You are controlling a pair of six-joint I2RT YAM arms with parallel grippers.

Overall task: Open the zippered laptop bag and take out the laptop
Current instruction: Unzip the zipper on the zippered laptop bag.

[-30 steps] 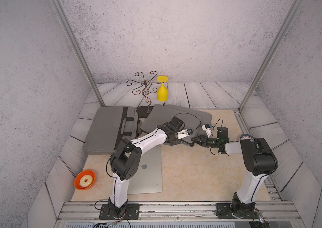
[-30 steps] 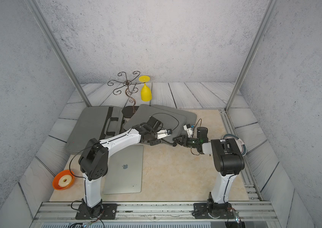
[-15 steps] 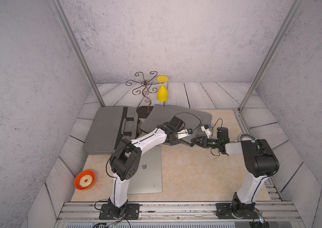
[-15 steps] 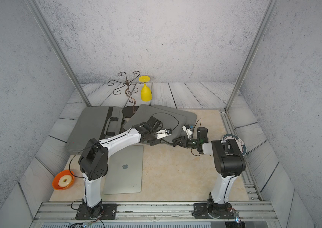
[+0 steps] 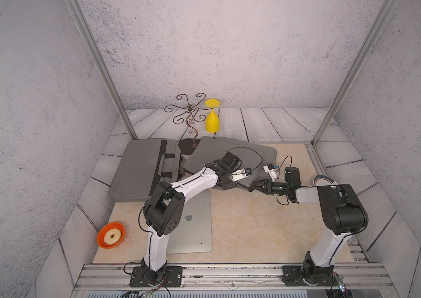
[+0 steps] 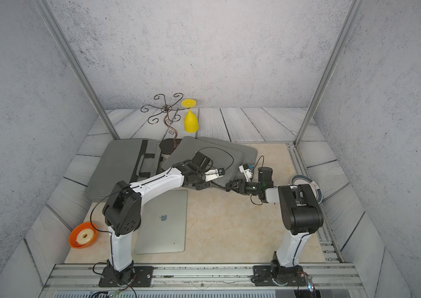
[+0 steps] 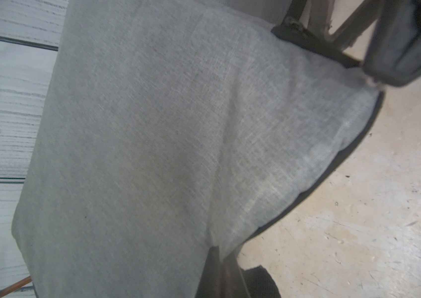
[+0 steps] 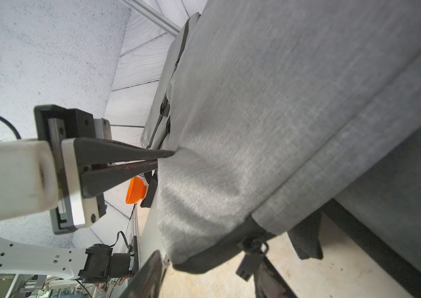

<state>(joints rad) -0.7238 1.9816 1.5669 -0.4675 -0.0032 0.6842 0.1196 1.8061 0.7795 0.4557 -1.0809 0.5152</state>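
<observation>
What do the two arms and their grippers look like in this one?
The left arm and right arm share white links and bulky black joint housings, with thin black cables looping alongside. The left gripper and right gripper have slim, tapered black fingers.

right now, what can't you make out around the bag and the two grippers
Inside of the bag: its gray fabric hides it in every view.
Zipper pull: too small in both top views.
Right gripper: whether it touches that pull; they overlap in the right wrist view.
Laptop: partly under the left arm in both top views.
Plate: partly behind the right arm in both top views.
</observation>
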